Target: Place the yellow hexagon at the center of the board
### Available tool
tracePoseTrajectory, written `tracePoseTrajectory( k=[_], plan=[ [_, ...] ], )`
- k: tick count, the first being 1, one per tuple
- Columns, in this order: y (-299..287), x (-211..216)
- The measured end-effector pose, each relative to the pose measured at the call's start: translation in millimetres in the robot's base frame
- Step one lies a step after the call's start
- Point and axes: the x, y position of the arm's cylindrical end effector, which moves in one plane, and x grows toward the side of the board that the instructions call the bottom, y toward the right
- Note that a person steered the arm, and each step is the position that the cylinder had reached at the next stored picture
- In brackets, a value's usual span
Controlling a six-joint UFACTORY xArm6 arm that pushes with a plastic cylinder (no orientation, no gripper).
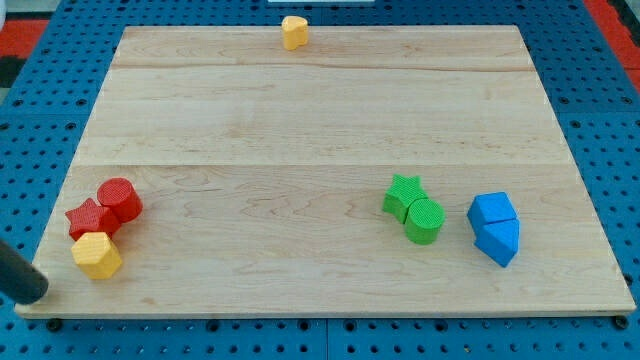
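Observation:
The yellow hexagon (pixel 97 256) lies near the lower left corner of the wooden board (pixel 320 130). It touches a red star (pixel 86 217), and a red cylinder (pixel 120 199) sits right behind the star. My tip (pixel 37 289) is at the board's lower left edge, to the left of and slightly below the yellow hexagon, with a small gap between them. The rod enters from the view's left edge.
A second small yellow block (pixel 294 32) sits at the board's top edge, near the middle. A green star (pixel 403 194) and a green cylinder (pixel 424 221) touch at the lower right. Two blue blocks (pixel 494 210) (pixel 499 241) stand together further right. Blue pegboard surrounds the board.

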Motion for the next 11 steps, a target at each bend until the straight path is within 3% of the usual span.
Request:
tracePoseTrajectory(
  k=[4, 6, 10, 11],
  plan=[
    [172, -33],
    [195, -1],
    [237, -132],
    [237, -186]
  ],
)
